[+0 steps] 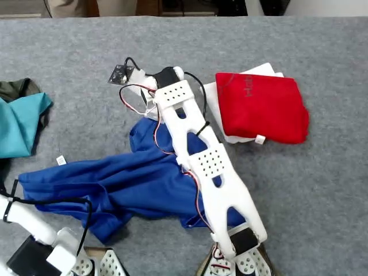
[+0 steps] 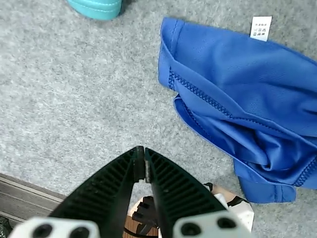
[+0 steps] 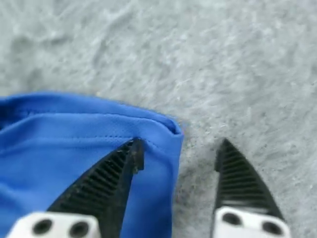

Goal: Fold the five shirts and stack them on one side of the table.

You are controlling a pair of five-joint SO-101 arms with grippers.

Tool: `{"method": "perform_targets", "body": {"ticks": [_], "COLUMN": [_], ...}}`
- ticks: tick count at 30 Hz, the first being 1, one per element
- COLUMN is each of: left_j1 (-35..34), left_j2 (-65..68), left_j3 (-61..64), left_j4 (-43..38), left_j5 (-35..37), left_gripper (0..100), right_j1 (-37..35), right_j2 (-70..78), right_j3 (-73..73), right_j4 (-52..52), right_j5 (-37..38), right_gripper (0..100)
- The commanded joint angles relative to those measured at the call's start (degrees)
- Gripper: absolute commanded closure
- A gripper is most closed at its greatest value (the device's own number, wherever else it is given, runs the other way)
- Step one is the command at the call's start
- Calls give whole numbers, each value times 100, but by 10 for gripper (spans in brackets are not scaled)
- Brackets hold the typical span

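Blue shirt (image 1: 115, 184): unfolded and rumpled, laid across the middle of the grey tabletop (image 1: 322, 190). A white label (image 1: 60, 160) is seen at its edge, on the side towards the teal shirt.

Red shirt (image 1: 261, 109): folded, stacked on a folded white shirt (image 1: 211, 96) at one side of the tabletop, just beside the blue shirt's upper end.

Teal shirt (image 1: 20, 123): found at the opposite edge, lying partly over a dark shirt (image 1: 14, 89); both are unfolded.

Right claw (image 3: 181, 148): spread wide at the blue shirt's far corner, with one finger (image 3: 119, 168) placed over the cloth and the other over bare tabletop. Nothing is pinched.

Left claw (image 2: 142, 153): pressed together and empty, held above bare tabletop near the blue shirt's hemmed edge, apart from the cloth.
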Motion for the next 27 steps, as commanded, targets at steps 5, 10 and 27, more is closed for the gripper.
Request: {"method": "perform_targets", "body": {"ticks": [5, 10, 27], "left_j1": [9, 9, 70], "left_j2": [-180, -180, -119], "left_j3": [-26, -35, 1108], "left_j4": [-70, -70, -1152], "left_j5": [26, 18, 26], "left_gripper": [981, 981, 981], "right_j1": [-13, 4, 382], "right_j2": [-75, -57, -374], "right_j3": [-251, -303, -1349], "right_j4": [114, 70, -237], "right_j5": [273, 229, -1565], "right_gripper": [847, 998, 998]}}
